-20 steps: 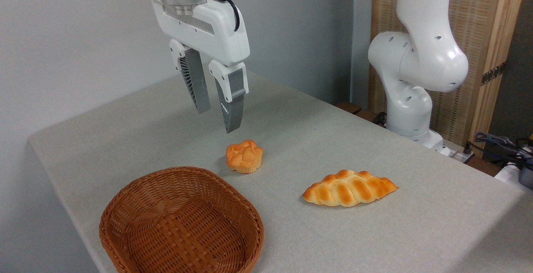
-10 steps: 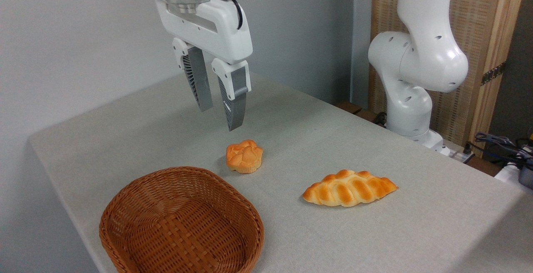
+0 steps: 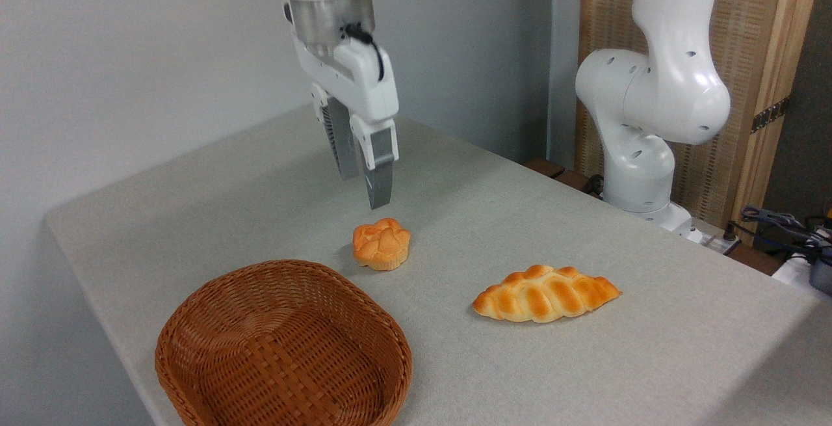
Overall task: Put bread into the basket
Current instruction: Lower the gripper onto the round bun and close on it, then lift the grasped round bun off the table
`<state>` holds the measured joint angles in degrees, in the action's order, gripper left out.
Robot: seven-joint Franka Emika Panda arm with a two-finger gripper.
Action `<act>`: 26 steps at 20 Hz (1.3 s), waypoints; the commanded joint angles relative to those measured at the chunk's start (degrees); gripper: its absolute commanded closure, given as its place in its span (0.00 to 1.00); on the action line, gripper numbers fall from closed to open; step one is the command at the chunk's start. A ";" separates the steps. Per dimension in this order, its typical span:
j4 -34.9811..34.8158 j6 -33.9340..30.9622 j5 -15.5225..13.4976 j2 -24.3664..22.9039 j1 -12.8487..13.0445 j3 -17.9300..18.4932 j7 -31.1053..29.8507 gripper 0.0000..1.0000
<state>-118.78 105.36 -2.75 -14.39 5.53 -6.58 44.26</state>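
The bread (image 3: 381,244), a small round golden bun with a knotted top, rests on the grey table just beyond the far right rim of the basket (image 3: 398,356). That basket is oval brown wicker, has nothing in it and stands at the near left. My gripper (image 3: 364,190) hangs in the air above and slightly behind the bun, pointing down. It is open and holds nothing. From this angle one finger (image 3: 344,153) partly overlaps the other.
A longer braided loaf (image 3: 545,293) lies on the table to the right of the bun. The arm's white base (image 3: 640,153) stands at the table's back right, with cables (image 3: 783,224) beyond it. The table edge runs close along the basket's left side.
The gripper has shifted right and turned about its vertical axis, so its fingers now line up nearly one behind the other. It sits more directly over the bun. Bun, loaf and basket have not moved.
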 commanded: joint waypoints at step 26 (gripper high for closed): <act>-16.04 16.98 0.02 2.52 1.32 -3.97 10.58 0.80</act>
<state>-134.17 121.08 -2.73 -12.11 6.62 -10.86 53.71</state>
